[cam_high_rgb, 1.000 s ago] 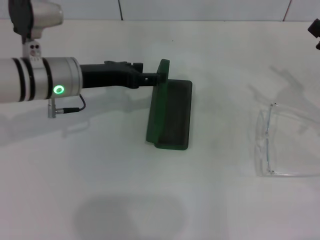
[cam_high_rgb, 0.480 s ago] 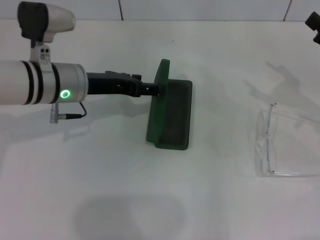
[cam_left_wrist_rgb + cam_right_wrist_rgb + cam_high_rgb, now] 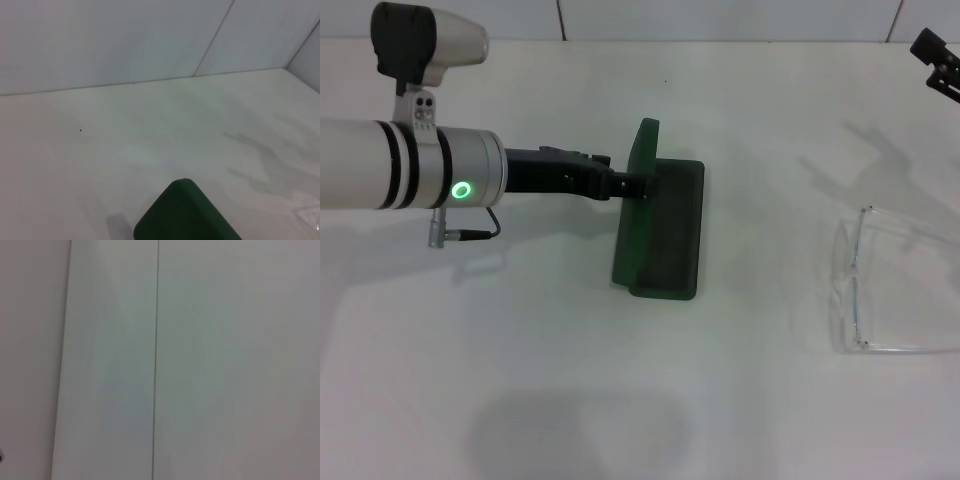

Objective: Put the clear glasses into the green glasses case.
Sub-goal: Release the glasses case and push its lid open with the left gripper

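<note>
The green glasses case lies open in the middle of the table, its dark lined half flat and its lid standing upright on the left side. My left gripper reaches in from the left and its tip meets the upright lid. The left wrist view shows only a rounded corner of the green glasses case. The clear glasses rest unfolded on the table far to the right, untouched. Only a dark bit of my right gripper shows at the top right corner, high above the glasses.
The white table ends at a tiled wall at the back. The right wrist view shows only the white wall panels. The left arm's shadow falls on the table to the left of the case.
My left arm has slid right and nearer along the lid, its tip now lower on the lid's face. The right gripper has shifted slightly at the top right. Case and glasses have not moved.
</note>
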You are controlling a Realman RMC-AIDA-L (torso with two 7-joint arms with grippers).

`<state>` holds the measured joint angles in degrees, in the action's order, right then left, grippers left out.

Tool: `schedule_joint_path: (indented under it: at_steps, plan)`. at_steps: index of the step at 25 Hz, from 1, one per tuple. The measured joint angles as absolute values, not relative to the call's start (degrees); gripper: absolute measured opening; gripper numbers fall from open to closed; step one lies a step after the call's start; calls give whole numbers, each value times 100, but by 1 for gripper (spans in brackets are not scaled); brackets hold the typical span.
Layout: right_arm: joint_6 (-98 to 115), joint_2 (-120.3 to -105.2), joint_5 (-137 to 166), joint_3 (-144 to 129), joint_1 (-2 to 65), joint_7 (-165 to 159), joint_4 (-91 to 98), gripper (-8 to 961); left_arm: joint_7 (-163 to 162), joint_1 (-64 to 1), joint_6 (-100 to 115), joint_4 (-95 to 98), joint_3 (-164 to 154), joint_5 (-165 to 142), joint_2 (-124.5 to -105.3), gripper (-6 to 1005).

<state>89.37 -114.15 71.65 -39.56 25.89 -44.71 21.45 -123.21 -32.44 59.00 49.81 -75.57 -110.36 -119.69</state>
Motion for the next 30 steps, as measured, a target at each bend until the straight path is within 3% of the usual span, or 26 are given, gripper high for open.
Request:
schedule_joint_path:
  at_steps: [27, 30]
  plan:
    - [8931, -11442, 7163, -4051, 2578, -4464, 2145, 868, -12795, -3398, 5666, 4970, -7986, -11339, -11971, 801]
    - [8925, -11438, 7163, -4083, 2564, -4462, 2144, 868, -12796, -3406, 5666, 4973, -7963, -11314, -11969, 680]
